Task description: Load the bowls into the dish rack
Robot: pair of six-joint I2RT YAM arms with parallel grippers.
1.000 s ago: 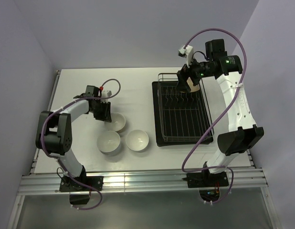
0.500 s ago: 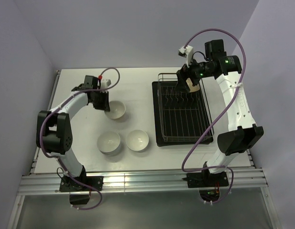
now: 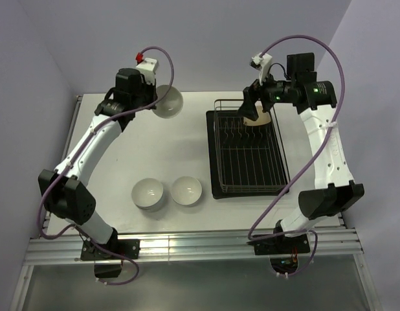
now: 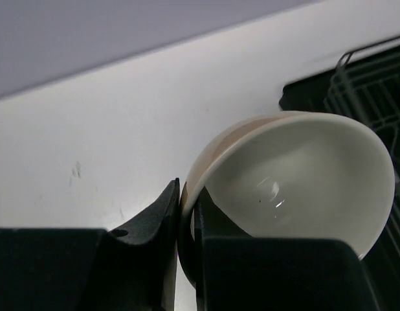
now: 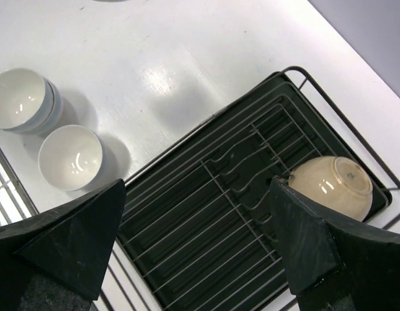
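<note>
My left gripper point(image 3: 155, 103) is shut on the rim of a tan-outside, white-inside bowl point(image 3: 169, 102) and holds it raised above the table's back; in the left wrist view the fingers point(image 4: 167, 214) pinch that bowl's wall point(image 4: 297, 175). My right gripper point(image 3: 250, 107) is open and empty above the back of the dark wire dish rack point(image 3: 248, 188). A tan bowl point(image 3: 258, 117) lies upside down in the rack's far corner, also in the right wrist view point(image 5: 333, 184). A stack of white bowls point(image 3: 148, 193) and a single white bowl point(image 3: 186, 190) stand on the table.
The dish rack point(image 5: 206, 214) sits on a black tray right of centre on the white table point(image 3: 116, 188). The two bowl groups show in the right wrist view, the stack point(image 5: 22, 98) and the single bowl point(image 5: 70, 155). Purple walls close the back and sides.
My left gripper has lifted the tan bowl off the table and carried it up and towards the back. My right gripper has risen slightly, leaving the tan bowl in the rack.
</note>
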